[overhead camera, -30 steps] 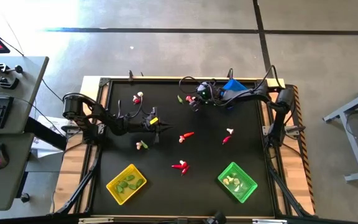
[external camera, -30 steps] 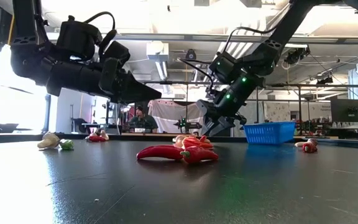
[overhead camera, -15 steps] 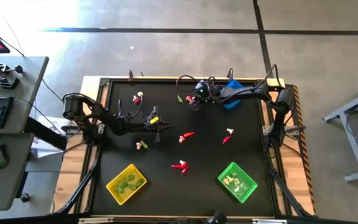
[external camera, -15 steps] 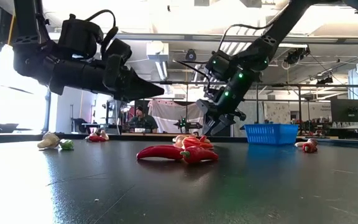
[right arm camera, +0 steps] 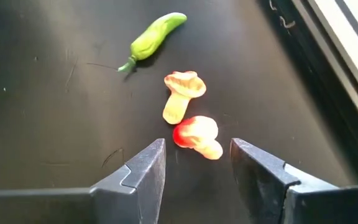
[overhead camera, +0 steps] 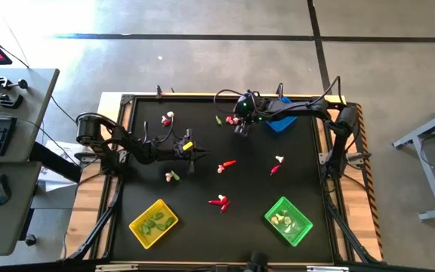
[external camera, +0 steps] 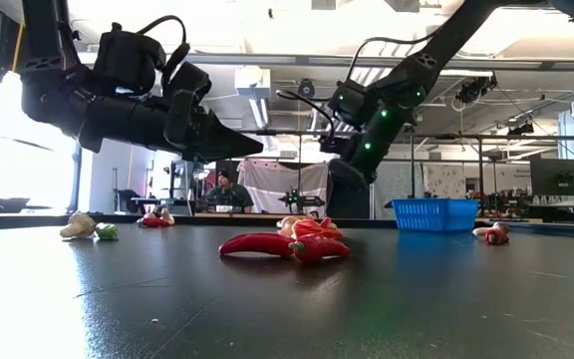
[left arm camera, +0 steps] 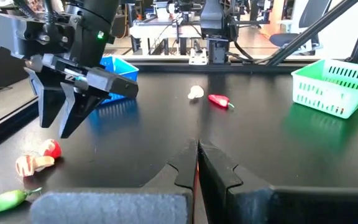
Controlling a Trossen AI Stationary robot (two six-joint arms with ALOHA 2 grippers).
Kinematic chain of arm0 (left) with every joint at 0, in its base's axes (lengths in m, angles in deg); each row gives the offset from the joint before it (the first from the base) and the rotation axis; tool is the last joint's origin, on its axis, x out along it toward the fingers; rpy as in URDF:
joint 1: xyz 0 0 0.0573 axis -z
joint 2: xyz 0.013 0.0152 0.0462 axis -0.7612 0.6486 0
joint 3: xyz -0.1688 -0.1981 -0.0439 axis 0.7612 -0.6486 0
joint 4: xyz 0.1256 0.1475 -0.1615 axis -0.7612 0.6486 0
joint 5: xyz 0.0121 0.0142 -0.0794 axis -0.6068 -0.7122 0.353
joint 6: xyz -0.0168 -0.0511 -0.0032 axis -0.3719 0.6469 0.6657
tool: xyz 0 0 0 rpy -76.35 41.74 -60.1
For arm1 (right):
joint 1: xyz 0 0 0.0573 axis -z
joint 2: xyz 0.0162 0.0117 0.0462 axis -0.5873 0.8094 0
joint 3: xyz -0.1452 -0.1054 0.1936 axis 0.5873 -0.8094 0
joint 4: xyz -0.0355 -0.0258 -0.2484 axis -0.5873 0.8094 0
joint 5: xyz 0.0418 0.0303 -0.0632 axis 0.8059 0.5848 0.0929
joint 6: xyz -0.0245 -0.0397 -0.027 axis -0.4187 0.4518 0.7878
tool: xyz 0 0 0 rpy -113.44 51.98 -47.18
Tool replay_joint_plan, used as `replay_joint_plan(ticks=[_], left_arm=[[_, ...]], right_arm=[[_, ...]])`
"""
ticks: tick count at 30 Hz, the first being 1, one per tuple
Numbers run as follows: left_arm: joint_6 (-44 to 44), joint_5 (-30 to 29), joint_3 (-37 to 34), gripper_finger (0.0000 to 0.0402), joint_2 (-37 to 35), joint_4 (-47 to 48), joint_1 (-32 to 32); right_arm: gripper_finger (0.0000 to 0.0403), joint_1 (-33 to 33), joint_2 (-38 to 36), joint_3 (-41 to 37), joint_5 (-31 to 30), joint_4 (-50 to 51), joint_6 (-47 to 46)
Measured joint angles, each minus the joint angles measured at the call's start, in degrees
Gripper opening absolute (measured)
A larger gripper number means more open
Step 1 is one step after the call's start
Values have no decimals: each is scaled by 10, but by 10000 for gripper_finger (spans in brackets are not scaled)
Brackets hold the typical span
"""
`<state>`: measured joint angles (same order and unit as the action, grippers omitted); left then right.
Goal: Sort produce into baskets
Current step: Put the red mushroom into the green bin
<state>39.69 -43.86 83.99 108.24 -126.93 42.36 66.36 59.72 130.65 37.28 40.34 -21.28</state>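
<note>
Where the red-capped mushroom piece (right arm camera: 197,137) lies, just short of the blue basket (overhead camera: 282,121) on its inward side, right gripper (right arm camera: 197,163) released, empty, hanging directly above with fingers straddling it. Long axis slanting across the gap, not quite square to the jaws. Tan mushroom (right arm camera: 180,93) touching beside it, green pod (right arm camera: 151,34) farther from the basket. Left gripper (overhead camera: 202,154) clenched on nothing, well away from the basket; right arm clearly nearer.

Scattered toy veg (overhead camera: 220,201) on mat, yellow basket (overhead camera: 153,223), green basket (overhead camera: 288,221) (near edge), blue basket (overhead camera: 281,120).
</note>
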Motion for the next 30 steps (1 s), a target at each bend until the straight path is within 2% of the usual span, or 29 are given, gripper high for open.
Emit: replay_joint_plan(ticks=[8,15,21,25,30], left_arm=[[0,0,0,0,0,0,0],[-9,0,0,0,0,0,0],[-10,0,0,0,0,0,0],[-10,0,0,0,0,1,0],[-9,0,0,0,0,1,0]], right_arm=[[172,0,1,0,1,-28,72],[172,-2,43,0,-3,-27,92],[164,-4,45,0,-8,-31,92],[118,-4,45,0,-5,-27,92],[23,-9,39,0,-5,-24,91]])
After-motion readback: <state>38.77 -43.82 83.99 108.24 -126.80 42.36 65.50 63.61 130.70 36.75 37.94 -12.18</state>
